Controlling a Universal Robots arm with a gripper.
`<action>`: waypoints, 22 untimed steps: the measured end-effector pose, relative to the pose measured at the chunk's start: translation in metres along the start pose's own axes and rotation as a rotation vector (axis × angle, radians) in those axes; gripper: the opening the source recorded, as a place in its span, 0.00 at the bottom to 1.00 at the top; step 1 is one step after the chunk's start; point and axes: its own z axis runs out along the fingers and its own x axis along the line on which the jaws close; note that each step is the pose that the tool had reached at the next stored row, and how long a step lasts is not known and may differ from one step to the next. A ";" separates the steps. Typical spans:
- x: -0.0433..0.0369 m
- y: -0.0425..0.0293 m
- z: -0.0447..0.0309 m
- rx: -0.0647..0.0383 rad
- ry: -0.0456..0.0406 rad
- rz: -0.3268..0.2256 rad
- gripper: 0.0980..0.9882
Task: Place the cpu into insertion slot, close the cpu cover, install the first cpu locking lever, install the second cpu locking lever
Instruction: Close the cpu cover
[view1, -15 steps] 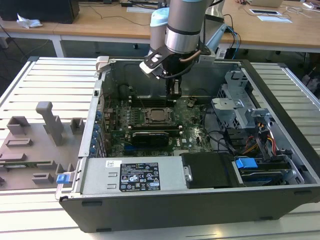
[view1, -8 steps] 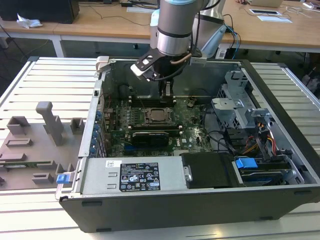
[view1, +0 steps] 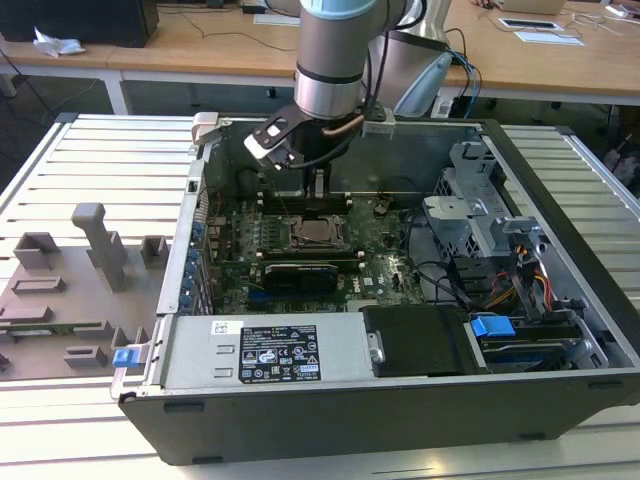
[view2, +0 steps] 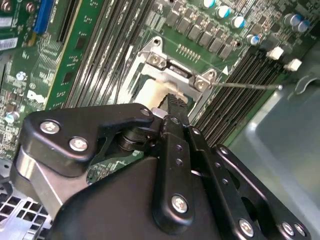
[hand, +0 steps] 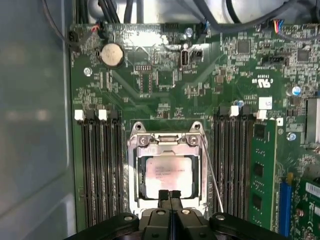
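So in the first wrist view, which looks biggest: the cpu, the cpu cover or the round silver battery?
1. cpu cover
2. cpu, framed inside its window
3. round silver battery, clearly smallest

arm (view1: 335, 60): upright, reaching straight down | gripper (hand: 170, 194): pointing down | fingers (hand: 163, 196): pressed together, tips touching

The motherboard (hand: 165, 85) is green, the cpu (hand: 169, 175) silvery.
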 end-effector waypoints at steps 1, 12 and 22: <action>-0.0001 -0.0017 0.0006 0.000 -0.0002 0.000 0.01; 0.0001 -0.0171 0.0256 0.000 -0.0004 0.000 0.01; 0.0003 0.0005 0.0204 0.006 0.0021 0.000 0.01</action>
